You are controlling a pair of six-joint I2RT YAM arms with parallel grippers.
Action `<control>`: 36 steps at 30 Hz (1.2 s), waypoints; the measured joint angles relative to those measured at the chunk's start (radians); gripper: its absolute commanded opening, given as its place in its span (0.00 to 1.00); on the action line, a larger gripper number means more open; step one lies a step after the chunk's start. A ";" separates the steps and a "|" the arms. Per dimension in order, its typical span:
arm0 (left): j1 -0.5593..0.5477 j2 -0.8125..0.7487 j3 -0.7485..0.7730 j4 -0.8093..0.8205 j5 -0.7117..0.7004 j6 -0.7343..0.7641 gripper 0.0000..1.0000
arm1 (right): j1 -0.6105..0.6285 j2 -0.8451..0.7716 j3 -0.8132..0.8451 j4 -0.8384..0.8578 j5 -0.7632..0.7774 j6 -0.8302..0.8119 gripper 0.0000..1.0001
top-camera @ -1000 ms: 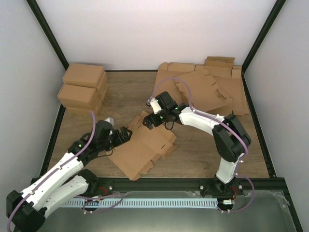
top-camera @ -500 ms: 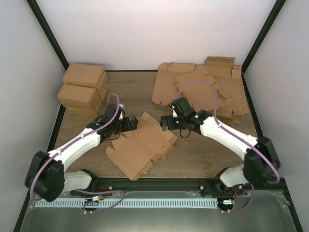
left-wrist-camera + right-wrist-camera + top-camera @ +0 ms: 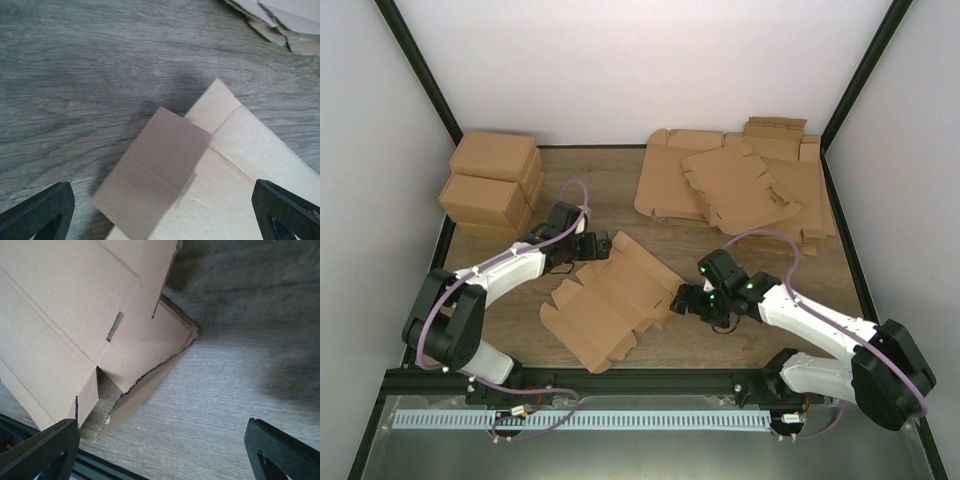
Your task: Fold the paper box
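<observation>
The paper box [image 3: 610, 300] is a flat brown die-cut blank lying on the wooden table in the middle. My left gripper [image 3: 601, 246] is open and empty at the blank's far left corner. In the left wrist view the gripper [image 3: 162, 217] hangs over a small darker flap [image 3: 155, 172] of the blank, its fingers [image 3: 37, 215] wide apart. My right gripper [image 3: 683, 300] is open and empty at the blank's right edge. In the right wrist view the gripper [image 3: 162, 452] is over bare table beside the blank's slightly lifted corner flap [image 3: 150, 355].
A pile of other flat cardboard blanks [image 3: 740, 185] lies at the back right. Folded brown cartons [image 3: 490, 185] are stacked at the back left. A black frame rail [image 3: 650, 378] runs along the near table edge, close to the blank's near corner.
My right arm swung from the blank's far side down to its right edge. My left arm reached farther out to the blank's far left corner. The blank lies as it did before.
</observation>
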 measured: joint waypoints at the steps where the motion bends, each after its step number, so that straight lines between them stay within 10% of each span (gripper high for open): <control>1: 0.014 0.011 0.000 0.004 0.009 0.004 1.00 | 0.000 0.005 -0.008 0.006 -0.019 0.023 0.92; 19: 0.098 0.048 -0.140 0.097 0.171 -0.016 1.00 | -0.056 0.188 -0.102 0.381 -0.261 0.164 0.93; 36: 0.083 -0.153 -0.345 0.161 0.271 -0.144 1.00 | -0.273 0.570 0.257 0.407 -0.348 -0.211 0.97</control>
